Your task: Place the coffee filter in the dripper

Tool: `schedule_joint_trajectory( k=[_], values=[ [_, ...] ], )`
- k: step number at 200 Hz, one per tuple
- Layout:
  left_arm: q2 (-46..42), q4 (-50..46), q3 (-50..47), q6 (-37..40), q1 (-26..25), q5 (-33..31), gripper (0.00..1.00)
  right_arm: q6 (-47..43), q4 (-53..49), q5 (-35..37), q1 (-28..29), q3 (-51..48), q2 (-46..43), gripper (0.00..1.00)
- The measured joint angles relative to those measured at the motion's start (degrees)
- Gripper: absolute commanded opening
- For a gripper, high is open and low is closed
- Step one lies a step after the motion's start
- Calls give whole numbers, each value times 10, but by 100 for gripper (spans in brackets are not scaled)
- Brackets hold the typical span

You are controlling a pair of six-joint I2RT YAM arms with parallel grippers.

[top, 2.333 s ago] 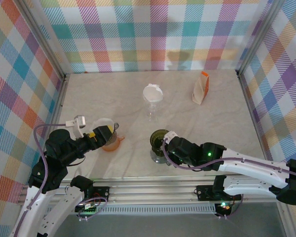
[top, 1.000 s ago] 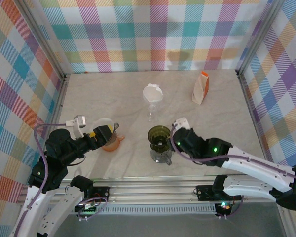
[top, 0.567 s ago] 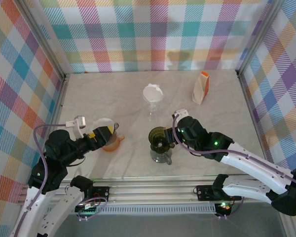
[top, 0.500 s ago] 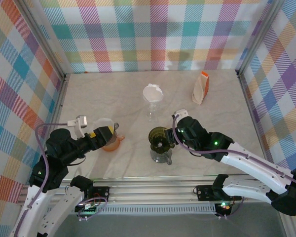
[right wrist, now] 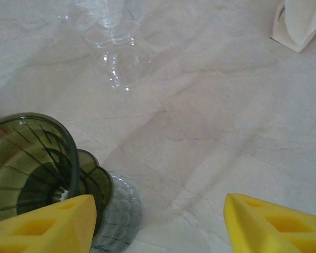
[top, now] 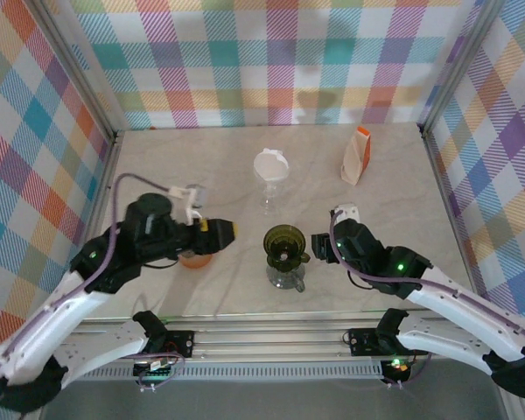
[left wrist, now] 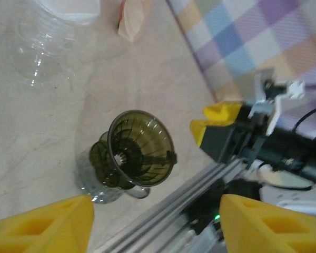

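- Filter [top: 271, 164] sits atop a clear glass [top: 269, 197] behind the dripper [top: 284, 245], apart from both grippers.
- Left gripper [top: 227, 231]: wide, empty, left of dripper.
- Right gripper [right wrist: 159, 221]: wide, empty, opposite.
- Bag [top: 357, 156] stands far right.

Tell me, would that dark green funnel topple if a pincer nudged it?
Probably tippy: the green dripper sits atop a small clear glass base, so it looks top-heavy. It appears to be rigid ribbed plastic, likely stiff and light. The glass beneath seems fragile.
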Motion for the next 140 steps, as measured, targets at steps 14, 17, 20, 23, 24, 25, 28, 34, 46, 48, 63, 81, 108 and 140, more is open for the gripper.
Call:
schedule_joint_trajectory(
  k=[14,17,20,23,24,25,28,34,46,48,63,81,108,140],
  values=[
    [57,-21,30,18,-27,-37,48,9,-8,3,0,-3,-8,65],
    [72,-26,36,20,-30,-46,47,10,-9,4,0,-5,-10,65],
    [85,-31,41,24,-31,-53,46,12,-10,5,0,-6,-13,65],
    [97,-37,45,28,-32,-60,45,13,-11,5,0,-7,-15,65],
    [100,-38,46,27,-33,-62,45,13,-12,5,0,-7,-16,65],
    [106,-40,48,28,-33,-66,45,14,-12,5,0,-8,-17,65],
    [117,-46,51,33,-33,-74,45,15,-12,5,0,-10,-20,65],
    [137,-57,57,38,-33,-90,45,17,-13,6,0,-13,-26,65],
    [171,-80,70,49,-33,-120,43,23,-16,7,0,-21,-39,64],
    [176,-85,72,52,-33,-125,43,24,-16,7,0,-23,-41,64],
    [210,-113,95,68,-33,-147,38,27,-17,7,0,-32,-53,64],
    [256,-128,124,84,-34,-166,37,30,-21,7,0,-38,-62,64],
    [314,-142,135,99,-34,-200,36,35,-22,7,0,-44,-71,64],
    [362,-155,139,109,-34,-231,35,38,-24,7,0,-49,-89,64]
  ],
)
